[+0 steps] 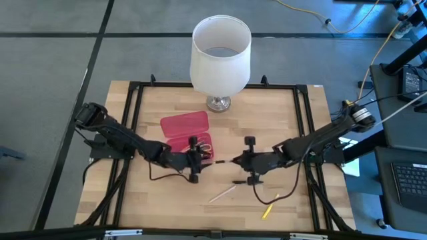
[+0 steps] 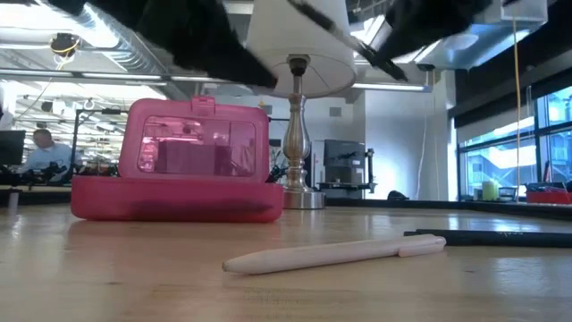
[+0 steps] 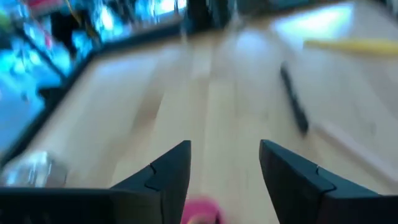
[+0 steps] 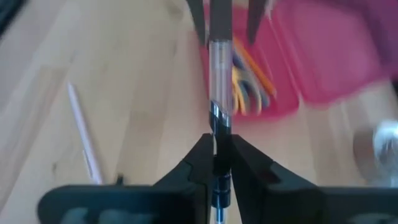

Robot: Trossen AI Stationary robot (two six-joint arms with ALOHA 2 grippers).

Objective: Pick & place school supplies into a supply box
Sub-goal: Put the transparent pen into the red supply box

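**A:** What lies closest to the low camera?

**B:** A pale pen (image 2: 335, 253), flat on the wooden table (image 1: 133, 200), with a black pen (image 2: 500, 236) just behind it. From above, a yellow pencil (image 1: 267, 211) lies near the table's front edge.

**A:** Now biggest to smallest.

**B:** After the table comes the white lampshade (image 1: 221, 55) on its metal lamp base (image 1: 219, 103), at the far edge. Next, the supply box (image 1: 185, 131), translucent pink, lid (image 2: 197, 139) standing open, in front of the lamp and left of centre. Pens and pencils (image 4: 247, 87) lie in its tray.

**A:** And the arms?

**B:** The left gripper (image 1: 194, 159) hangs over the front rim of the box, fingers (image 3: 168, 171) spread apart with nothing between them. The right gripper (image 1: 247, 162) sits right of the box, above bare wood, pinched tight on a clear-barrelled pen (image 4: 219, 93).

**A:** Which way does that pen point?

**B:** Toward the box, its far end just short of the left fingers at the tray's edge.
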